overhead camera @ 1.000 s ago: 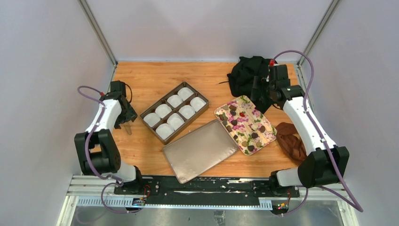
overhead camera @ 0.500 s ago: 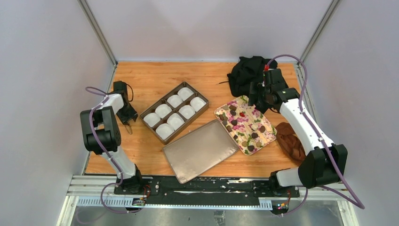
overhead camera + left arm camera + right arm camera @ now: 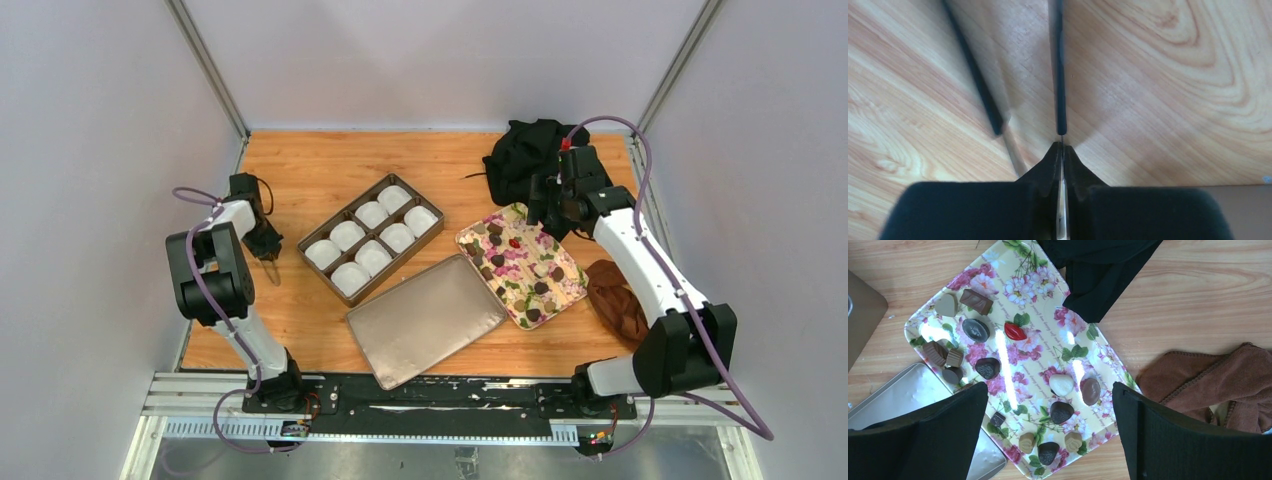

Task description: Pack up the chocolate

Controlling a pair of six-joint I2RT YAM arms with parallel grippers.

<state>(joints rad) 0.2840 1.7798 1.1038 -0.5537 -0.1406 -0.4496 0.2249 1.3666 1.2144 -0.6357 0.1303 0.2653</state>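
Several pieces of chocolate (image 3: 1061,411), dark, tan and one white, lie scattered on the flower-print tray (image 3: 1033,290) at centre right (image 3: 530,262). My right gripper (image 3: 1049,390) hangs open above the tray's far end (image 3: 545,215), nothing between its fingers. At the table's left side my left gripper (image 3: 268,258) points down at the wood. Its jaws are shut (image 3: 1062,146) on a thin metal tool with black tips (image 3: 1060,75), which looks like tweezers; a second black-tipped leg (image 3: 979,85) splays to the left.
A brown box (image 3: 310,240) with several white paper cups stands left of centre. Its silver lid (image 3: 425,318) lies flat in front. A black cloth (image 3: 520,160) sits at the back right and a rust-brown cloth (image 3: 618,300) right of the tray.
My left gripper has closed on the thin tool while the left arm came down. My right gripper barely moved and stayed open.
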